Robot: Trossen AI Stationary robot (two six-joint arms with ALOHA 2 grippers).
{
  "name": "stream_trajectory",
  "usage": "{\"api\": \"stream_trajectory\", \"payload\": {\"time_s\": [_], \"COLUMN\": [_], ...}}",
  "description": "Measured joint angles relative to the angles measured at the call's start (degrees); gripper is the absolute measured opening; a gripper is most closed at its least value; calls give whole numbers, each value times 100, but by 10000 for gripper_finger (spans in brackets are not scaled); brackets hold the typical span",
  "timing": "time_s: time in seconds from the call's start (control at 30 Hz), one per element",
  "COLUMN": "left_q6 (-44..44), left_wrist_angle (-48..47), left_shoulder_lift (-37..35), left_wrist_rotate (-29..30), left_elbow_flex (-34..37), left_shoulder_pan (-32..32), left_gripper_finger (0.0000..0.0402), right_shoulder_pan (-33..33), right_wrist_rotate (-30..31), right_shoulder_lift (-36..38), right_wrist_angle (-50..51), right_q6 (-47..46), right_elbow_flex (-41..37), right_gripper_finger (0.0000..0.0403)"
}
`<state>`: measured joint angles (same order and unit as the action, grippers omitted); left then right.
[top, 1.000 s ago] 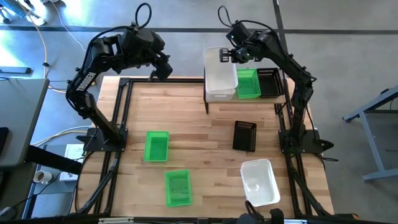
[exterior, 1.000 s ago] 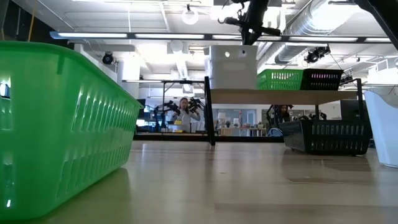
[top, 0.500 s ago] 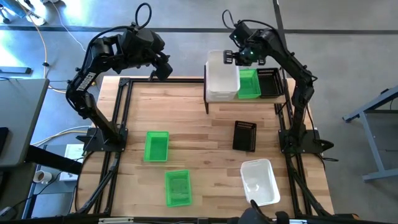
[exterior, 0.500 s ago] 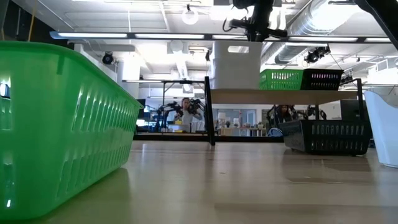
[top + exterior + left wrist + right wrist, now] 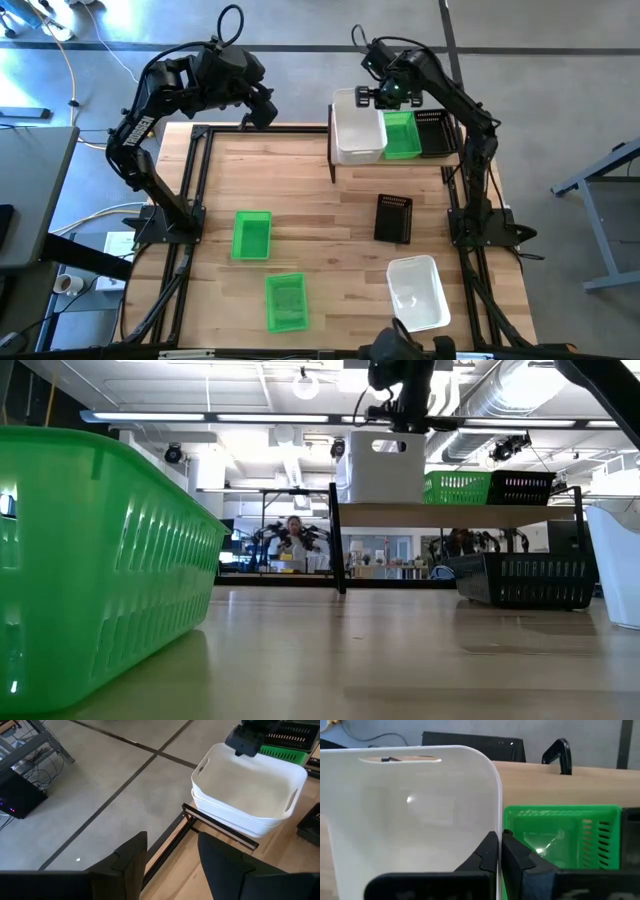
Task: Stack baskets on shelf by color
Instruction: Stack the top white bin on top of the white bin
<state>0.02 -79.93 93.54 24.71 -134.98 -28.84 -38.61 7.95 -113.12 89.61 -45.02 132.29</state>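
Observation:
Two white baskets (image 5: 357, 128) are on the shelf (image 5: 392, 166), the upper one (image 5: 247, 780) sitting in the lower one (image 5: 235, 817). My right gripper (image 5: 499, 841) is shut on the upper basket's wall. Beside them on the shelf stand a green basket (image 5: 401, 135) and a black basket (image 5: 432, 132). My left gripper (image 5: 171, 857) stands open above the table's far left edge with nothing between its fingers. On the tabletop lie two green baskets (image 5: 252, 235) (image 5: 286, 301), a black basket (image 5: 393, 218) and a white basket (image 5: 417, 292). My right gripper pinches the upper white basket's long wall (image 5: 496, 805) on the side next to the green basket, toward its far end. One finger is inside the basket and one outside. The fingers come steeply from above. The basket sits roughly level inside the lower white one.
The shelf stands on black legs at the table's far right. In the low view a green basket (image 5: 100, 560) fills the near left and a black basket (image 5: 520, 580) lies under the shelf's line. Bare wood lies mid-table. People stand in the room beyond.
My right gripper has gone down and a little toward the green basket, tipping steeper, still shut on the white basket. The basket has come down from a tilted hover and settled level into the white basket on the shelf.

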Motion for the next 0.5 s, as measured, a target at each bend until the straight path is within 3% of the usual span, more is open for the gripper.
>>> {"api": "stream_trajectory", "payload": {"time_s": [0.5], "left_q6": [18], "left_wrist_angle": [-1], "left_shoulder_lift": [0], "left_wrist_rotate": [2], "left_elbow_flex": [0], "left_shoulder_pan": [-2], "left_gripper_finger": [168], "right_shoulder_pan": [11], "right_wrist_rotate": [205], "right_shoulder_lift": [-13], "right_wrist_angle": [-390], "right_q6": [49], "right_elbow_flex": [-2], "right_gripper_finger": [0]}}
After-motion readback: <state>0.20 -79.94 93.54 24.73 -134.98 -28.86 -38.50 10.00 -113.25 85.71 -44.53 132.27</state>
